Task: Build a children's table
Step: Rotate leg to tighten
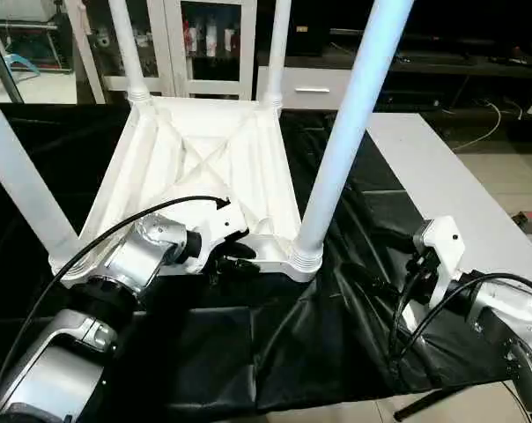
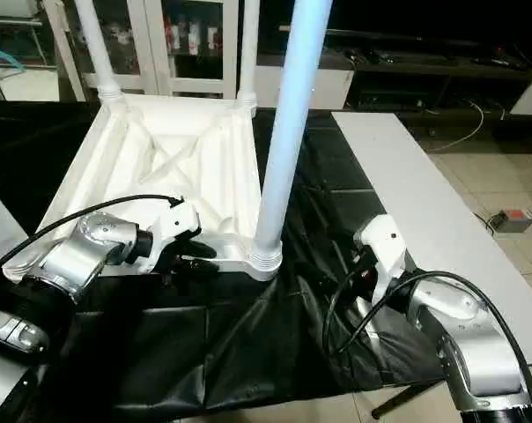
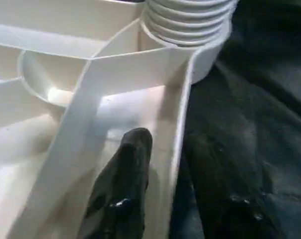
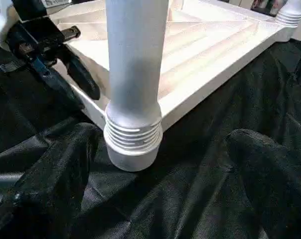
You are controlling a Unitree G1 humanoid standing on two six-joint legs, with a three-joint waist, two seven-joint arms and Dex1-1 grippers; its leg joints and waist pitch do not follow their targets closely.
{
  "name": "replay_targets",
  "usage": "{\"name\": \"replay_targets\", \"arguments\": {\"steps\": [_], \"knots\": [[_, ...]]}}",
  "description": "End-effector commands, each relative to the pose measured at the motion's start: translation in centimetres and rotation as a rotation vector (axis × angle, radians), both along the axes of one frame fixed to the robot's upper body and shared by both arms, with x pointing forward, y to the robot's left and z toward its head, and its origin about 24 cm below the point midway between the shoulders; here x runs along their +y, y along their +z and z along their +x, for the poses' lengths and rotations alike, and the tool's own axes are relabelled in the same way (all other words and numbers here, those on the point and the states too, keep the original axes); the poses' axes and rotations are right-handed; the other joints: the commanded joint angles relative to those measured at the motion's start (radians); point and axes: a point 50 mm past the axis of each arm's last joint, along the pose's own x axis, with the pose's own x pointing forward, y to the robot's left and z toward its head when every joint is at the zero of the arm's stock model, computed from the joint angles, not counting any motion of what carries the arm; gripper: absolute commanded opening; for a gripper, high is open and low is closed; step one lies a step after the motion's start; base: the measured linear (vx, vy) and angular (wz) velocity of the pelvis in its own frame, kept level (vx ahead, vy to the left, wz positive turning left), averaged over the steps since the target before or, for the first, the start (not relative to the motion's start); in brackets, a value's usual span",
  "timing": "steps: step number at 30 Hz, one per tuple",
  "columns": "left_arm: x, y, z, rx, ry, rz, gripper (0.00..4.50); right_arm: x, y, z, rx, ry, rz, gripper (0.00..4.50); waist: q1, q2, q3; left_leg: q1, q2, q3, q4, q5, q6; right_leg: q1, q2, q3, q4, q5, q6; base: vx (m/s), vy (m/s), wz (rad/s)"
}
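Left eye view: the upturned children's table [image 1: 200, 167] lies on the black cloth [image 1: 336, 344], four legs up. The left gripper [image 1: 233, 257] straddles its near rim; grip uncertain. The right gripper [image 4: 160, 189] gapes, empty. A slipping pinch could tilt the table

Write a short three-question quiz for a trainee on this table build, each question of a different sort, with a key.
1. True or false: the table top lies with its ribbed underside facing up.
2. The left hand is at which part of the top?
A. the near edge, beside the near right leg
B. the far edge
C. a far leg
3. Fill in: the right hand is ____, its fingers either side of the near right leg's base, apart from it.

Key: 1 true; 2 A; 3 open.
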Motion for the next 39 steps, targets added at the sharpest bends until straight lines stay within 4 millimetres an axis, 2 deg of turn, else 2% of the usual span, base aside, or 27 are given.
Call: {"name": "replay_targets", "arguments": {"steps": [1,4,6,9,10,14,15,17,18,19,21,23,24,26,27,28,29,31,33,39], "knots": [[0.0,-0.3,-0.3,0.004,-0.052,0.051,1.10,0.0,0.5,0.3,-0.024,0.018,-0.022,4.50,0.003,0.000,-0.054,0.029,0.112,-0.045,-0.094,-0.281,0.006,0.022,-0.088,0.046,-0.074,-0.208,-0.254,0.000,0.000,0.00],[0.3,-0.3,-0.4,-0.003,-0.067,0.076,0.89,0.1,0.4,0.3,-0.022,0.025,-0.024,4.50,0.002,0.000,-0.054,0.030,0.113,-0.044,-0.095,-0.295,-0.009,0.020,-0.089,0.047,-0.074,-0.222,-0.243,0.000,0.000,0.00],[0.4,-0.3,-0.4,-0.003,-0.067,0.077,0.68,0.1,0.4,0.4,-0.023,0.027,-0.024,4.50,0.003,0.000,-0.056,0.029,0.113,-0.043,-0.095,-0.278,-0.009,0.021,-0.089,0.047,-0.071,-0.197,-0.246,0.000,0.000,0.00],[0.5,-0.3,-0.4,0.000,-0.063,0.078,0.46,0.2,0.4,0.5,-0.025,0.033,-0.023,4.50,0.003,-0.003,-0.058,0.028,0.112,-0.039,-0.092,-0.240,0.008,0.023,-0.087,0.047,-0.066,-0.141,-0.256,0.000,0.000,0.00],[0.6,-0.5,-0.5,0.001,-0.051,0.076,0.26,0.5,0.3,0.6,-0.025,0.039,-0.019,4.50,0.002,-0.004,-0.058,0.027,0.111,-0.038,-0.091,-0.227,0.016,0.025,-0.088,0.047,-0.066,-0.133,-0.261,0.000,0.000,0.00],[0.5,-0.9,-0.6,0.003,-0.043,0.068,0.03,0.7,0.2,0.7,-0.023,0.047,-0.017,4.50,0.004,-0.003,-0.057,0.028,0.113,-0.035,-0.090,-0.234,0.019,0.023,-0.088,0.047,-0.068,-0.157,-0.265,0.000,0.000,0.00],[0.5,-1.0,-0.7,0.008,-0.040,0.063,0.03,0.8,0.2,0.7,-0.019,0.051,-0.015,4.50,0.004,-0.003,-0.057,0.028,0.113,-0.035,-0.091,-0.235,0.018,0.022,-0.087,0.047,-0.068,-0.159,-0.263,0.000,0.000,0.00],[0.5,-1.3,-1.1,0.016,-0.041,0.058,0.03,1.0,0.1,0.8,-0.008,0.074,-0.013,4.50,0.002,0.004,-0.056,0.028,0.113,-0.036,-0.093,-0.245,0.013,0.023,-0.086,0.048,-0.067,-0.161,-0.262,0.000,0.000,0.00],[0.5,-1.4,-1.3,0.020,-0.042,0.053,0.03,1.1,0.1,0.8,-0.002,0.089,-0.013,4.50,-0.003,0.001,-0.056,0.028,0.114,-0.035,-0.093,-0.251,0.011,0.022,-0.085,0.048,-0.067,-0.157,-0.266,0.000,0.000,0.00],[0.5,-1.5,-1.5,0.020,-0.042,0.048,0.03,1.2,0.0,0.8,0.004,0.103,-0.011,4.50,-0.003,0.007,-0.056,0.029,0.114,-0.036,-0.093,-0.258,0.009,0.022,-0.085,0.048,-0.067,-0.161,-0.267,0.000,0.000,0.00],[0.3,-1.4,-2.0,0.016,-0.050,0.035,0.03,1.4,-0.2,0.9,0.019,0.139,-0.025,4.50,-0.005,0.007,-0.056,0.029,0.114,-0.035,-0.092,-0.265,0.007,0.022,-0.086,0.049,-0.068,-0.164,-0.270,0.000,0.000,0.00],[0.2,-1.3,-2.4,0.007,-0.067,0.027,0.03,1.6,-0.4,1.0,0.030,0.162,-0.041,4.50,-0.009,0.006,-0.056,0.026,0.114,-0.034,-0.093,-0.254,0.013,0.024,-0.084,0.049,-0.068,-0.157,-0.275,0.000,0.000,0.00],[0.0,-1.1,-3.3,-0.012,-0.114,0.013,0.03,1.9,-0.9,1.2,0.049,0.197,-0.061,4.50,-0.010,-0.001,-0.059,0.028,0.114,-0.033,-0.089,-0.253,0.015,0.023,-0.085,0.048,-0.066,-0.159,-0.278,0.000,0.000,0.00],[-0.1,-1.0,-3.7,-0.019,-0.131,0.009,0.03,2.1,-1.1,1.3,0.054,0.207,-0.068,4.50,-0.012,0.002,-0.056,0.027,0.114,-0.032,-0.090,-0.248,0.020,0.022,-0.084,0.049,-0.069,-0.176,-0.274,0.000,0.000,0.00],[-0.2,-0.9,-4.1,-0.027,-0.154,0.009,0.03,2.3,-1.4,1.6,0.063,0.228,-0.082,4.50,-0.011,0.000,-0.056,0.030,0.114,-0.031,-0.089,-0.247,0.021,0.020,-0.082,0.048,-0.068,-0.181,-0.272,0.000,0.000,0.00],[-0.3,-0.8,-4.5,-0.034,-0.173,0.010,0.03,2.6,-1.6,1.8,0.070,0.246,-0.095,4.50,-0.012,-0.002,-0.055,0.027,0.114,-0.032,-0.091,-0.245,0.020,0.020,-0.081,0.047,-0.067,-0.190,-0.270,0.000,0.000,0.00],[-0.4,-0.7,-4.7,-0.035,-0.180,0.011,0.03,2.7,-1.7,2.0,0.075,0.257,-0.102,4.50,-0.014,-0.009,-0.056,0.026,0.114,-0.031,-0.091,-0.242,0.021,0.021,-0.080,0.046,-0.067,-0.192,-0.268,0.000,0.000,0.00],[-0.4,-0.5,-5.1,-0.034,-0.193,0.018,0.03,3.0,-2.0,2.4,0.085,0.278,-0.121,4.50,-0.012,-0.003,-0.055,0.029,0.114,-0.031,-0.091,-0.243,0.018,0.017,-0.081,0.048,-0.067,-0.201,-0.268,0.000,0.000,0.00],[-0.4,-0.5,-5.3,-0.034,-0.198,0.021,0.03,3.2,-2.1,2.6,0.088,0.297,-0.129,4.50,-0.012,-0.004,-0.055,0.030,0.114,-0.029,-0.090,-0.248,0.015,0.017,-0.079,0.048,-0.067,-0.203,-0.263,0.000,0.000,0.00],[-0.3,-0.4,-5.5,-0.040,-0.190,0.037,0.03,4.0,-2.3,2.8,0.120,0.392,-0.125,4.50,-0.015,-0.006,-0.059,0.030,0.111,-0.027,-0.087,-0.206,0.029,0.019,-0.077,0.048,-0.060,-0.123,-0.280,0.000,0.000,0.00]]}}
